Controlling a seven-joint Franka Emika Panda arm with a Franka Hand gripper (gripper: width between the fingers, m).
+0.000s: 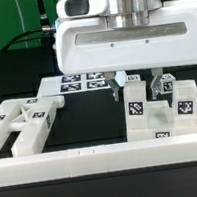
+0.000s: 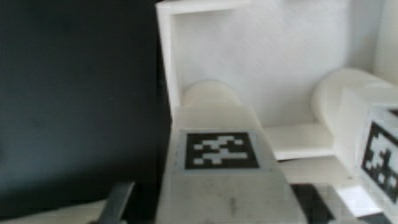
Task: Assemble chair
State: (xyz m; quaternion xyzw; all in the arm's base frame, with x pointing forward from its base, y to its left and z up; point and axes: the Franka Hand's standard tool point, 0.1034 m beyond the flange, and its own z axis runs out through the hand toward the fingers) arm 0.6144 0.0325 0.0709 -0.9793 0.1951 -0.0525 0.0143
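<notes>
Now the claw (image 1: 145,84) grips a white tagged chair part (image 2: 222,150) narrowly; next, release it in place.

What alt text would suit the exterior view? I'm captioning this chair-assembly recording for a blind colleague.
A white robot gripper reaches down, closed on an upright white chair part bearing a marker tag, on a black table. A flat white chair frame piece lies at the exterior view's left, the marker board lies behind, and a white rail crosses the foreground.
</notes>
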